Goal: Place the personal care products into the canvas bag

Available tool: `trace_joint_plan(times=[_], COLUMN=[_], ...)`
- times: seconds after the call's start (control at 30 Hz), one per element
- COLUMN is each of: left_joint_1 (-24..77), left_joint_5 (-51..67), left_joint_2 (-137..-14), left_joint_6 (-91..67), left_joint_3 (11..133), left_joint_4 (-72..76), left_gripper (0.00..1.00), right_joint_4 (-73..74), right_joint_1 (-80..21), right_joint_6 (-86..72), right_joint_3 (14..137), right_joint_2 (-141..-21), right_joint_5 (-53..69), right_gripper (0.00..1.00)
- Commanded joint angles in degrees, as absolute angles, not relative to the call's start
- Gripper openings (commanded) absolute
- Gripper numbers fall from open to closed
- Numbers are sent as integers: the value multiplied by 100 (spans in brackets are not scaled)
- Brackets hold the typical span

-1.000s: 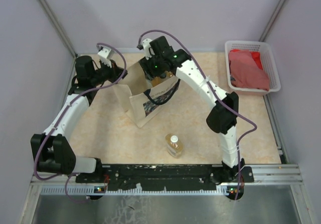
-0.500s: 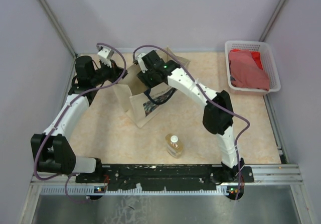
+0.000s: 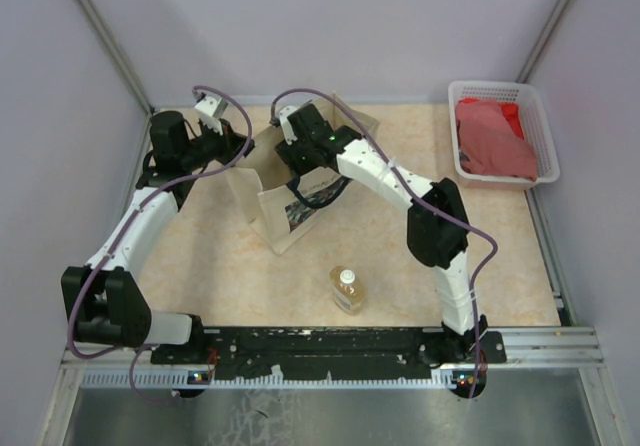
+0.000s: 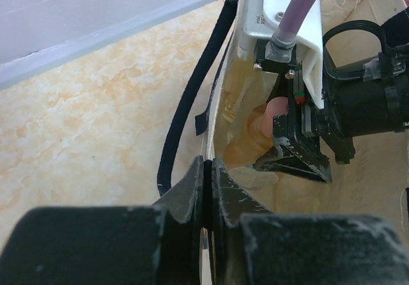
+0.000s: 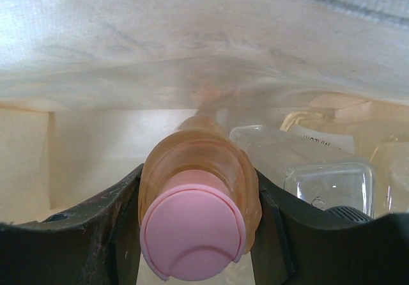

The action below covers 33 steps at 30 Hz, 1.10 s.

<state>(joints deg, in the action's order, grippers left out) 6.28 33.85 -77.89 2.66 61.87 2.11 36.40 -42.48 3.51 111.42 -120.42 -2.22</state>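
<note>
The beige canvas bag (image 3: pixel 283 206) stands open at mid-table; its inside wall shows in the left wrist view (image 4: pixel 364 189). My left gripper (image 4: pixel 208 170) is shut on the bag's rim beside the navy handle (image 4: pixel 192 100), holding the mouth open. My right gripper (image 3: pixel 300 156) reaches down into the bag and is shut on the pink-capped amber bottle (image 5: pixel 195 215), also seen in the left wrist view (image 4: pixel 259 135). Inside the bag lie a clear colourless bottle with a dark cap (image 5: pixel 329 186) and another bottle (image 5: pixel 281 147). One white-capped amber bottle (image 3: pixel 347 289) stands on the table in front of the bag.
A white plastic basket (image 3: pixel 535 116) with red cloth (image 3: pixel 492 138) stands at the back right corner. Grey walls enclose the table on the left, back and right. The arm bases sit on the black rail (image 3: pixel 330 344) at the near edge.
My right gripper has moved down from above the bag's right side into the bag's mouth with the pink-capped bottle. The left arm has held still.
</note>
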Motion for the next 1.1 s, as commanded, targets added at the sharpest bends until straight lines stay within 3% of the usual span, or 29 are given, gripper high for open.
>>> trace_joint_plan(times=[0.0,0.17,0.33,0.57,0.87,1.07], left_joint_1=[611,608,615,607,613,606], left_joint_5=[3472,3487,3509,3590,3556,3518], left_joint_2=[-7826,-7853,-7913,-7937,-7918,-7895], left_joint_6=[334,329,288,194,236,308], left_joint_3=[6361,6387,6396,6373,6272,6235], left_joint_4=[368,394,470,588,611,580], left_gripper=[0,0,0,0,0,0], right_joint_4=[3213,3197,3392,3762,4567,5143], right_joint_1=[-4195,-4193,-4194,-4194,-4218,-4804], right_joint_6=[168,13,42,118,-89,-255], right_joint_3=[11315,11533,11435,10468,8466,7924], right_joint_2=[-11501,-11033,-10446,-9204,-7796,-7395], right_joint_5=[-41,112,145,292,1430,1393], right_gripper=[57,86,99,99,99,99])
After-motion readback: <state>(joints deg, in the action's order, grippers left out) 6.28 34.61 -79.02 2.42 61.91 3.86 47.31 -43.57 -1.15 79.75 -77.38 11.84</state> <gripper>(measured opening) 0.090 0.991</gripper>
